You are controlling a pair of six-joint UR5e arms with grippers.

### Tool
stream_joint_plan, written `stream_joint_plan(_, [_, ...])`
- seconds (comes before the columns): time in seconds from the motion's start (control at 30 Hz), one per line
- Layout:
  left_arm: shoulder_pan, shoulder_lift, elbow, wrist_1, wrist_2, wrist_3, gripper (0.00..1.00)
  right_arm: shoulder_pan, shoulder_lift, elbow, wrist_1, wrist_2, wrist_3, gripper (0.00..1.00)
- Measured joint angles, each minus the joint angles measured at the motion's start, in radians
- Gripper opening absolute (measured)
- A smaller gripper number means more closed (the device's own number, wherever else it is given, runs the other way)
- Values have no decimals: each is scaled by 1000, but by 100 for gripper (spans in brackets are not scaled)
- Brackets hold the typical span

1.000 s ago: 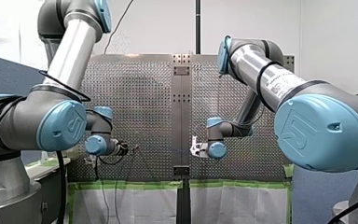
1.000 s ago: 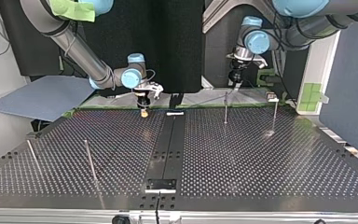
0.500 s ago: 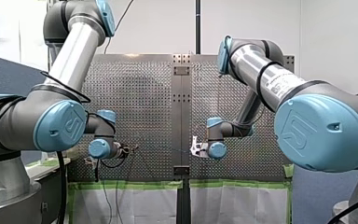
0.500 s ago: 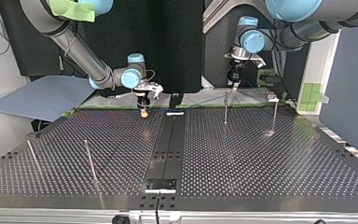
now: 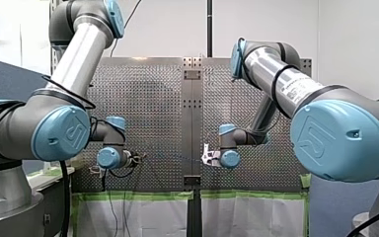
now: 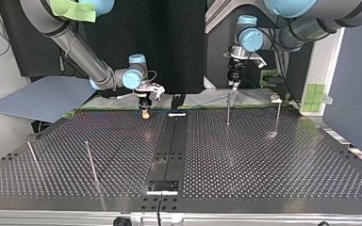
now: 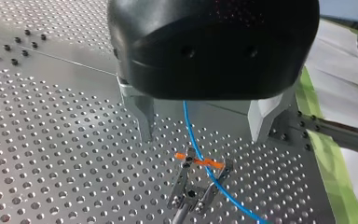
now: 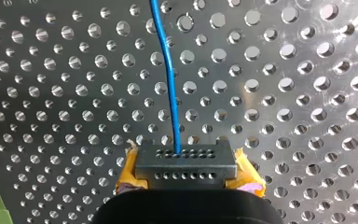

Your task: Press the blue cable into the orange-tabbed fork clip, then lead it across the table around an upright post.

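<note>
In the left wrist view my left gripper stands open above the perforated table. The blue cable runs loose between its metal fingers. Just ahead, the cable lies in the fork clip with orange tabs and runs on past it. In the right wrist view my right gripper, with yellow pads, is shut on the blue cable, which leads straight ahead over the plate. The front view shows the cable stretched between my left gripper and my right gripper.
In the top view my left gripper hangs over an upright post, with a second post beside it. Two more posts lean at that view's left. A dark centre strip splits the table.
My left arm has shifted toward the table's middle, rightward in the front view and leftward in the top view. My right arm and its grip on the cable have not moved.
</note>
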Motion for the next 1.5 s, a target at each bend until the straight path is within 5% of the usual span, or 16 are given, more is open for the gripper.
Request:
stream_joint_plan(0.33, [-21, 0, -1, -9, -63, 46, 100, -1, 0, 0, 4, -1, 1, 0])
stream_joint_plan(0.67, [-27, 1, -1, -19, -53, 53, 100, -2, 0, 0, 4, -2, 0, 0])
stream_joint_plan(1.03, [-76, 2, 46, -95, -13, 121, 100, 0, 1, 0, 5, -2, -1, 0])
stream_joint_plan(1.5, [-136, -2, 142, -125, -119, 13, 100, 6, 2, 0, 4, -2, -1, 0])
